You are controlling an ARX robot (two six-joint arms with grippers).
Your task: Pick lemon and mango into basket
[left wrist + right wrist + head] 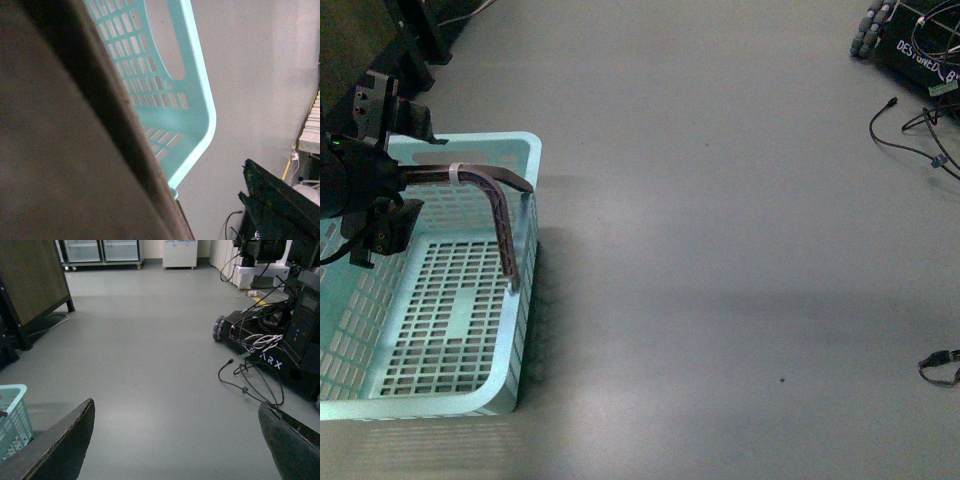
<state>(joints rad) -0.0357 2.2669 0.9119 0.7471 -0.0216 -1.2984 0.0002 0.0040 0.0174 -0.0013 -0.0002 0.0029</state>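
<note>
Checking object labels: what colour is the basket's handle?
Brownish-mauve handle with white ties, best in the front view.

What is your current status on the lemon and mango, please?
Left gripper at basket handle, grip unclear. Right gripper open. Basket empty; no fruit visible.

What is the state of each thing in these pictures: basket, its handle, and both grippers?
basket: empty, no fruit inside.
handle: raised, gripped at its end.
left gripper: shut on the handle.
right gripper: open, holding nothing, fingers wide apart above bare floor.
</note>
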